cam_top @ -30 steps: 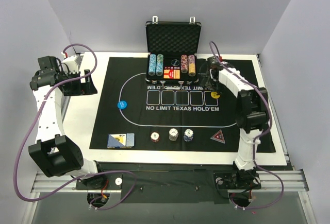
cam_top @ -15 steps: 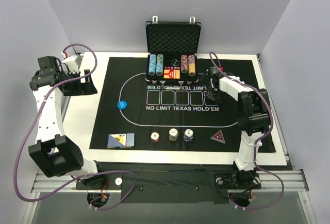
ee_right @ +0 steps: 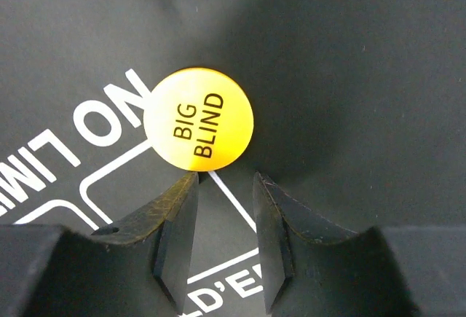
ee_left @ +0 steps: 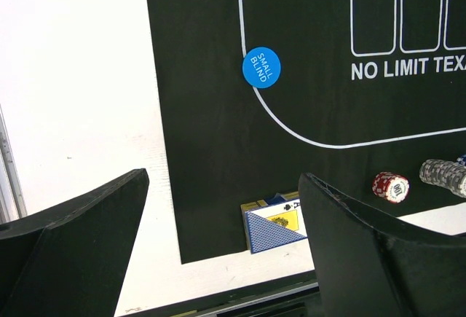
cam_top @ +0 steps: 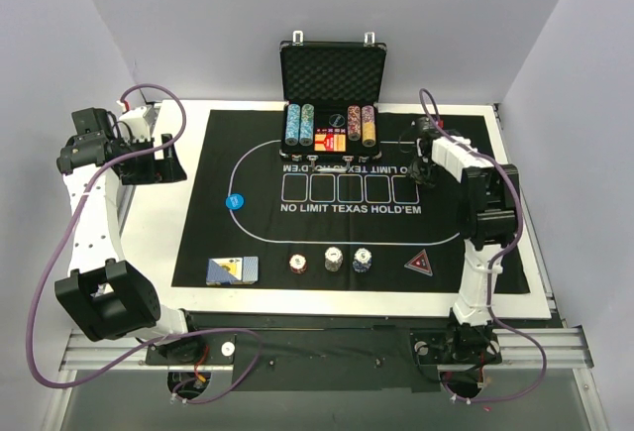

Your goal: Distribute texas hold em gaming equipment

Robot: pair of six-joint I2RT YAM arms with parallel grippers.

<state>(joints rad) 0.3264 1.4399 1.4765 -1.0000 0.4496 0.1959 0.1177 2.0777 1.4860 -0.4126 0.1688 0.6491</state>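
3 chip stacks [cam_top: 334,259], 2 discs [cam_top: 234,201], 1 marker [cam_top: 420,264].

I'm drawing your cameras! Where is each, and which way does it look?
Top external: high behind the left arm and right arm, looking down on the mat; both show.
Left wrist: on left arm, facing the blue disc; left gripper shows.
Right wrist: on right arm, over the yellow disc; right gripper shows.
Top and left wrist share the blue disc.

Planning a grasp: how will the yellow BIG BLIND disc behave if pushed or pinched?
The yellow disc lies flat on the mat, so it probably slides rather than rolls. It looks thin and smooth, so pinching its edge may slip.
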